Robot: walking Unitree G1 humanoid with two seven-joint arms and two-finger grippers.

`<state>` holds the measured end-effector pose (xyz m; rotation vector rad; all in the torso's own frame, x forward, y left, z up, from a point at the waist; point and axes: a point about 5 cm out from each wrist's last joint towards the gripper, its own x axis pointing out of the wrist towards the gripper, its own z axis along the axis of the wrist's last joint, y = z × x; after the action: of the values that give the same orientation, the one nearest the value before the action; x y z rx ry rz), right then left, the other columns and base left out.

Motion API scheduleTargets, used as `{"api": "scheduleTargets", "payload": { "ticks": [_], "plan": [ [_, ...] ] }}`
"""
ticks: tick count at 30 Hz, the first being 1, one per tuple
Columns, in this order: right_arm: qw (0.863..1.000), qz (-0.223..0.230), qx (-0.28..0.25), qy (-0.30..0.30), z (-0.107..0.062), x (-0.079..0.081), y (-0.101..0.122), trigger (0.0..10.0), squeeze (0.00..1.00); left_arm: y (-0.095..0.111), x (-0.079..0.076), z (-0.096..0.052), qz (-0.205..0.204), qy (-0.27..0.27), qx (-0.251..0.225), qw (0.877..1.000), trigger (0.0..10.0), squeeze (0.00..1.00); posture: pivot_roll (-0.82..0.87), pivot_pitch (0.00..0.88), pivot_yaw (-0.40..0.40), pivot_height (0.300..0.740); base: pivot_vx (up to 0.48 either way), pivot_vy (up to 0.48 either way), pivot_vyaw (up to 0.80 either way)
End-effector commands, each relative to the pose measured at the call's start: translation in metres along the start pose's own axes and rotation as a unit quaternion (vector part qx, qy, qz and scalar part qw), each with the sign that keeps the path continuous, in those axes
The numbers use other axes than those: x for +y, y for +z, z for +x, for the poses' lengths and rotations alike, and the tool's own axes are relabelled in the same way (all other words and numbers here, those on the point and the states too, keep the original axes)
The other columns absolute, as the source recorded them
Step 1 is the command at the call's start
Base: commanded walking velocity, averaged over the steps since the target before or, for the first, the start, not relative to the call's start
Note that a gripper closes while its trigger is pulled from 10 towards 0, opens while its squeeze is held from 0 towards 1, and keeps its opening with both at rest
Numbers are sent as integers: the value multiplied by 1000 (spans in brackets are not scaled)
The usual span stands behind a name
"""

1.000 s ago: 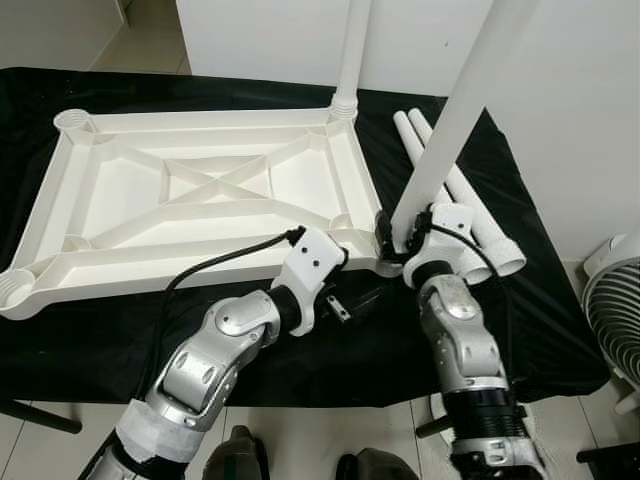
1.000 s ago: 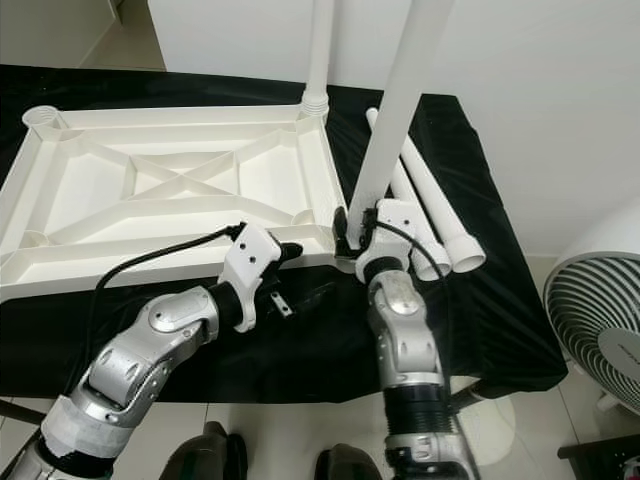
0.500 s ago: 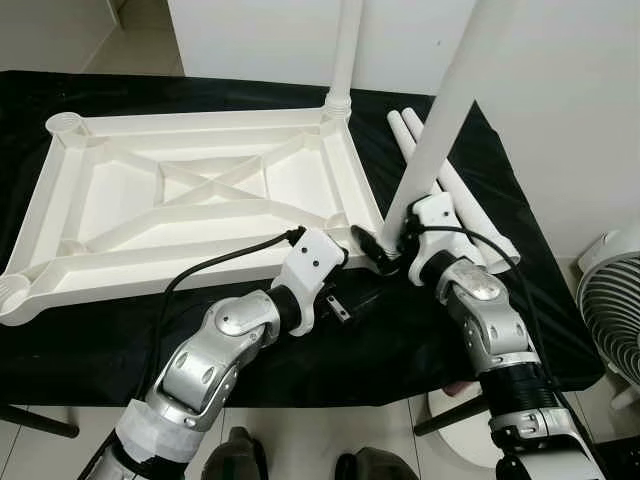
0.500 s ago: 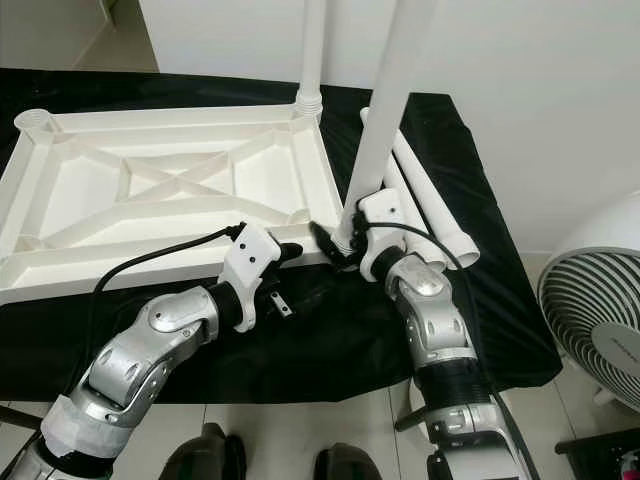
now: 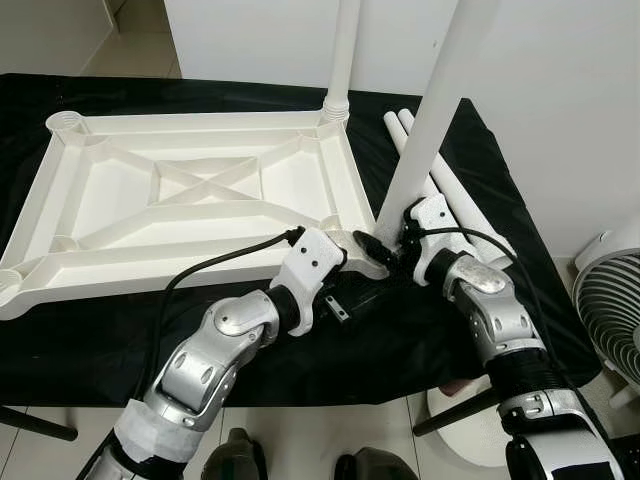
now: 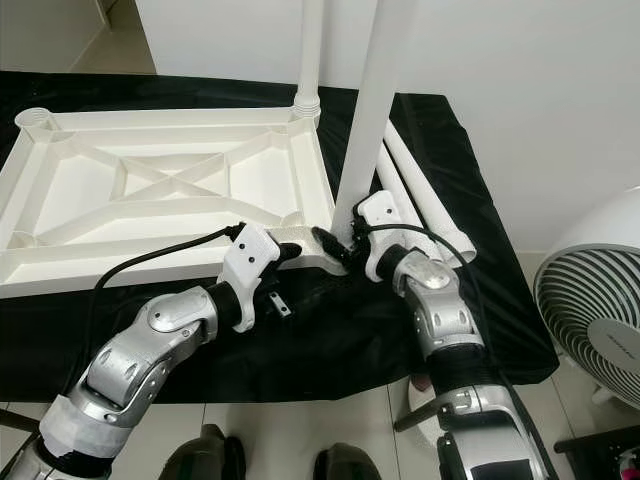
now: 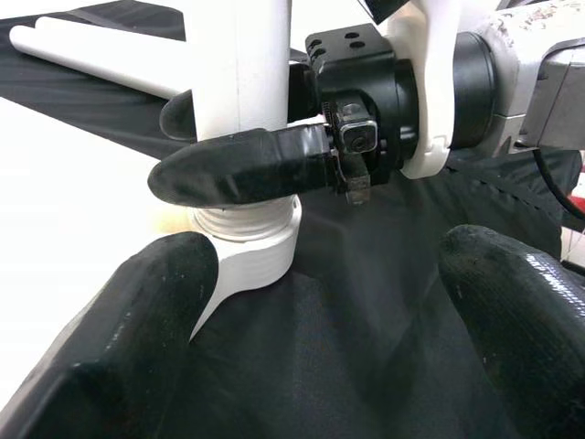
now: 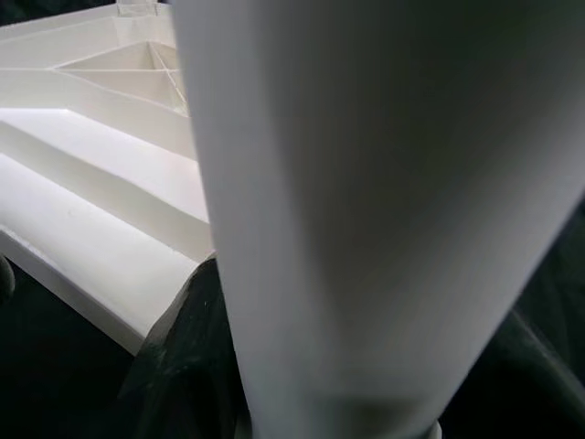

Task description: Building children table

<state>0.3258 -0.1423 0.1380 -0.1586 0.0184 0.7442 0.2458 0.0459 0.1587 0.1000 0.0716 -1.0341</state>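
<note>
The white tabletop [image 5: 190,205] lies upside down on the black cloth [image 5: 90,330], ribs facing up, with one leg [image 5: 343,55] standing upright in its far right corner. At the near right corner, the right gripper [image 5: 385,250] is clamped round the base of a second leg [image 5: 430,120], black fingers [image 7: 242,165] squeezing the white tube just above its threaded end, which sits in the corner socket [image 7: 245,251]. That leg leans slightly. The left gripper [image 5: 345,290] hovers just beside the same corner, low over the cloth, its two fingers [image 7: 137,329] spread wide and holding nothing. Two spare legs [image 5: 470,210] lie side by side on the cloth to the right of the tabletop. A fan [image 6: 595,320] stands on the floor at far right
</note>
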Motion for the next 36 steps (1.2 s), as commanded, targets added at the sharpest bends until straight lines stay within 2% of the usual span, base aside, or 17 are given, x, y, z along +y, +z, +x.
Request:
{"api": "scheduleTargets", "payload": {
  "ticks": [1, 7, 8, 10, 14, 15, 19, 22, 24, 26, 28, 29, 30, 31, 33, 36],
  "plan": [
    [999, 17, 26, 14, 0, 6, -14, 0, 0, 1, -4, -1, 5, -13, 1, 1000, 10000, 0, -16, 15, -16, 740, 0, 0, 0],
    [999, 20, 26, -10, -3, 4, -18, 0, 0, 1, -5, 0, 5, -17, 3, 1000, 10000, 0, -21, 13, -13, 740, 0, 0, 0],
    [999, 21, 28, -21, -3, 2, -19, 10000, 0, 0, -6, 0, 5, -18, 3, 1000, 10000, 0, -22, 12, -14, 740, 0, 0, 0],
    [999, 24, 27, -33, -2, 1, -19, 10000, 0, 0, -6, 0, 5, -18, 3, 1000, 10000, 0, -22, 12, -14, 740, 0, 0, 0],
    [993, 41, 21, -111, -1, -4, -20, 10000, 0, -1, -6, 0, 5, -18, 5, 1000, 10000, 0, -16, 3, -19, 740, 0, 0, 0],
    [993, 41, 21, -111, -1, -4, -20, 10000, 0, -1, -6, 0, 5, -18, 5, 1000, 10000, 0, -16, 3, -19, 740, 0, 0, 0],
    [973, 81, 18, -216, -4, -11, -26, 10000, 0, -3, -6, -3, 5, -17, 9, 1000, 10000, 0, -13, 0, -19, 740, 0, 0, 0],
    [965, 89, 15, -247, -6, -11, -27, 10000, 0, -3, -5, -3, 6, -17, 10, 1000, 10000, 0, -15, 0, -18, 740, 0, 0, 0],
    [947, 92, 10, -308, -9, -5, -27, 10000, 0, -4, -6, -2, 6, -19, 10, 1000, 10000, 0, -19, 0, -18, 740, 0, 0, 0],
    [947, 92, 10, -308, -9, -5, -27, 10000, 0, -4, -6, -2, 6, -19, 10, 1000, 10000, 0, -19, 0, -18, 740, 0, 0, 0],
    [931, 89, 11, -354, -11, -2, -28, 10000, 0, -4, -6, -2, 6, -20, 10, 1000, 10000, 0, -22, 0, -18, 740, 0, 0, 0],
    [931, 89, 11, -354, -11, -2, -28, 10000, 0, -4, -6, -2, 6, -20, 10, 1000, 10000, 0, -22, 0, -18, 740, 0, 0, 0],
    [918, 89, 14, -387, -13, 3, -28, 10000, 0, -4, -6, -1, 6, -21, 10, 1000, 10000, 0, -26, 0, -17, 740, 0, 0, 0],
    [918, 89, 14, -387, -13, 3, -28, 10000, 0, -4, -6, -1, 6, -21, 10, 1000, 10000, 0, -26, 0, -17, 740, 0, 0, 0],
    [903, 99, 10, -417, -11, 15, -27, 10000, 0, -4, -7, 0, 7, -24, 9, 1000, 10000, 0, -28, 0, -15, 740, 0, 0, 0],
    [904, 105, 6, -415, -8, 19, -26, 10000, 0, -4, -8, 0, 6, -27, 9, 1000, 10000, 0, -31, 0, -12, 740, 0, 0, 0]
  ]
}}
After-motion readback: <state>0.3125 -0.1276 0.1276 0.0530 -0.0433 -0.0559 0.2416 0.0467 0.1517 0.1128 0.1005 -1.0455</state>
